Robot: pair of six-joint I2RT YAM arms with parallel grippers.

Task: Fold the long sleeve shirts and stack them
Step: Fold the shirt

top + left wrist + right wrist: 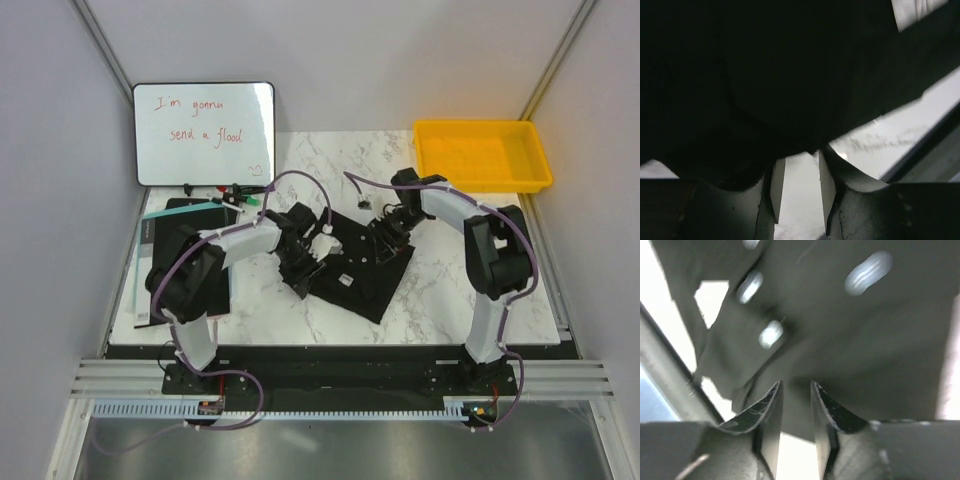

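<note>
A black long sleeve shirt [368, 272] lies folded in a rough diamond on the marble table. My left gripper [304, 262] is at its left edge. In the left wrist view the shirt [790, 75] fills the upper left and middle of the frame and hangs over the fingertips of the left gripper [797, 155]. The jaws stand a little apart, with bare marble between them. My right gripper [386, 236] is at the shirt's upper right part. In the right wrist view the right gripper [795, 385] has its tips against the cloth [855, 335], near pale buttons [772, 333]. Its jaws stand narrowly apart.
A whiteboard [204, 133] with red writing stands at the back left, with markers [236, 192] before it. A yellow tray [482, 153] sits at the back right. A flat black board [165, 250] with a pale edge lies at the left, under the left arm.
</note>
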